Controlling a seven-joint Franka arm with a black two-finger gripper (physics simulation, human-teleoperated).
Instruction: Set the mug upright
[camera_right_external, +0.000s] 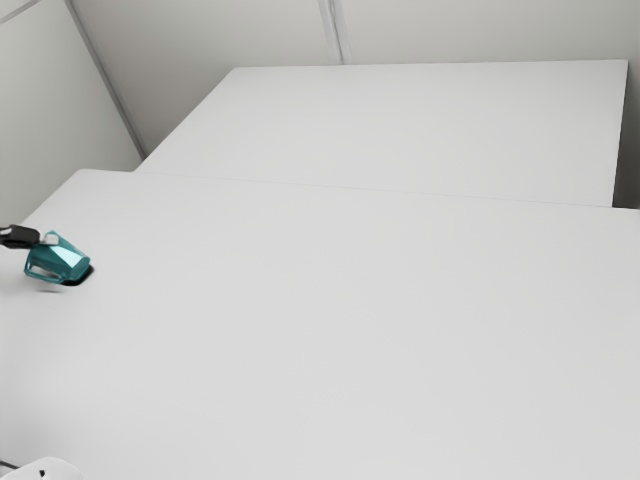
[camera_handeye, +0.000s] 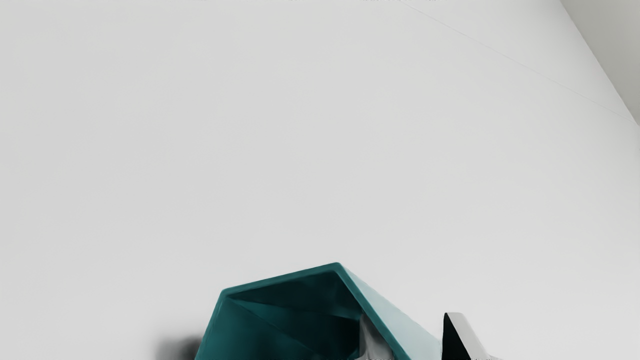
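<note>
Roll the faceted teal mug (camera_right_external: 66, 258) onto its base (camera_right_external: 82, 266) without losing the wall

Your gripper (camera_handeye: 414, 345) looks to be pinching the mug's wall (camera_handeye: 400, 320), with one finger (camera_handeye: 374, 342) inside the mouth and the other against the outside. Swing your wrist slowly so the mouth comes up while the base settles flat on the table (camera_right_external: 350, 330); lower as you turn, and let go only when the foot sits square. I'd go easy (a thin wall could pivot in that grip), and mind the handle (camera_right_external: 44, 278), which could catch if you come down too soon.

The mug hangs at your fingertips, leaning, its base beyond them and lower than its mouth. You can see a dark hollow, a many-cornered rim (camera_handeye: 281, 278), and one facet shining pale beside the outer finger (camera_handeye: 465, 335).
</note>
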